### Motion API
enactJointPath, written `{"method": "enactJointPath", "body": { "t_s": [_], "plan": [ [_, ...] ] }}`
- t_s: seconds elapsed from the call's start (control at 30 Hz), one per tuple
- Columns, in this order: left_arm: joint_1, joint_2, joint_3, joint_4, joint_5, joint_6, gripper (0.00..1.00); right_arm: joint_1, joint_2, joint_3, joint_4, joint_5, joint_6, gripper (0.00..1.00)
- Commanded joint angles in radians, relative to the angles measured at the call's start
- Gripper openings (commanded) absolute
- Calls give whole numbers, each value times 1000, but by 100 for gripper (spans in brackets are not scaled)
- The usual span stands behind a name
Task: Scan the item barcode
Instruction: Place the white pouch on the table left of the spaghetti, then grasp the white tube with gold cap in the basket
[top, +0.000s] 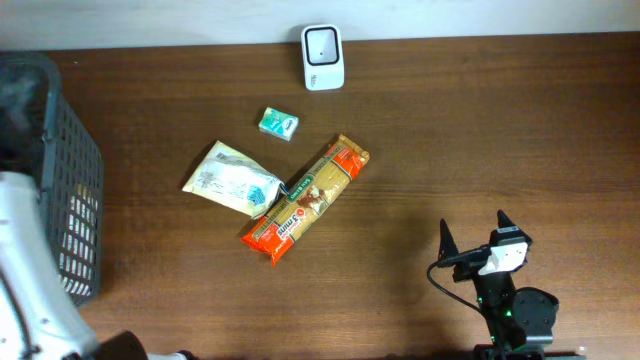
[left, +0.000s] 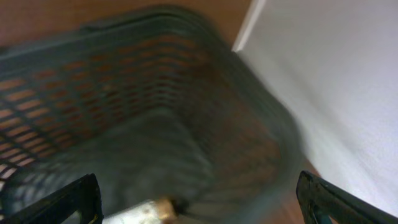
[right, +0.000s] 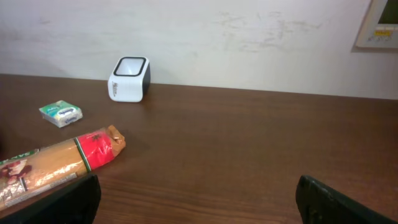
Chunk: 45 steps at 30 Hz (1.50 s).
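Both stand released and empty: the right tool (top: 473, 226) hovers near the surface's (top: 500, 120) near right corner, the left tool (left: 198, 193) above the basket (top: 62, 170) at the left edge. The pasta packet (top: 305, 199) lies mid-surface, touching a white pouch (top: 231, 179); the scanner (top: 323, 57) stands at the far edge.

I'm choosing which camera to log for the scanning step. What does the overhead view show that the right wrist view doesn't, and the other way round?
Only the overhead view shows the dark mesh basket at the far left and the white pouch beside the spaghetti pack. Only the right wrist view shows the corner of a framed sign high on the wall. Both show the white barcode scanner at the back, the small green box and the spaghetti pack.
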Motion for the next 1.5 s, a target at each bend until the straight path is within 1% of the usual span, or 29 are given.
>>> {"method": "enactJointPath", "body": {
  "t_s": [0.0,0.03,0.07,0.13,0.17,0.2,0.23,0.3,0.37,0.4,0.43,0.53,0.6,0.67,0.7,0.73,0.77,0.93,0.97,1.0,1.07,1.1,1.13,1.2,1.27,1.33,1.37,1.4,1.47],
  "plan": [
    [240,69,-3,-40,102,24,99,-5,-6,-5,-5,-9,8,99],
    [280,93,-3,-69,92,25,99,-5,-6,-5,-5,-9,8,99],
    [323,136,-3,-98,90,57,99,-5,-6,-5,-5,-9,8,99],
    [378,235,-3,-132,109,166,98,-5,-6,-5,-5,-9,8,99],
    [386,279,-3,-145,148,273,89,-5,-6,-5,-5,-9,8,99],
    [388,325,-3,-159,217,415,84,-5,-6,-5,-5,-9,8,99],
    [388,371,-3,-172,331,554,78,-5,-6,-5,-5,-9,8,99],
    [389,448,-3,-200,585,727,79,-5,-6,-5,-5,-9,8,99],
    [381,488,-3,-222,673,797,81,-5,-6,-5,-5,-9,8,99],
    [369,507,-3,-238,710,838,88,-5,-6,-5,-5,-9,8,99],
    [367,518,-3,-248,712,840,90,-5,-6,-5,-5,-9,8,99],
    [367,560,-3,-275,712,842,90,-5,-6,-5,-5,-9,8,99],
    [360,586,-5,-315,711,877,90,-5,-6,-5,-5,-9,8,99],
    [366,618,-10,-349,700,880,87,-5,-6,-5,-5,-9,8,99],
    [366,628,-19,-346,695,880,84,-5,-6,-5,-5,-9,8,99],
    [366,637,-25,-340,682,880,79,-5,-6,-5,-5,-9,8,99],
    [365,646,-35,-334,669,880,76,-5,-6,-5,-5,-9,8,99],
    [365,718,-82,-297,641,880,79,-5,-6,-5,-5,-9,8,99],
    [365,718,-82,-284,620,879,77,-5,-6,-5,-5,-9,8,99],
    [365,718,-82,-271,579,879,63,-5,-6,-5,-5,-9,8,99],
    [365,718,-81,-252,462,819,42,-5,-6,-5,-5,-9,8,99],
    [365,718,-80,-244,388,772,21,-5,-6,-5,-5,-9,8,99],
    [365,718,-79,-237,360,753,10,-5,-6,-5,-5,-9,8,99],
    [365,718,-47,-237,354,743,2,-5,-6,-5,-5,-9,8,99],
    [364,716,49,-262,355,686,0,-5,-6,-5,-5,-9,8,99],
    [356,716,180,-317,362,672,0,-5,-6,-5,-5,-9,8,99],
    [349,716,291,-362,361,673,0,-5,-6,-5,-5,-9,8,99],
    [343,716,360,-388,362,673,0,-5,-6,-5,-5,-9,8,99],
    [320,715,543,-441,372,624,0,-5,-6,-5,-5,-9,8,98]
  ]
}}
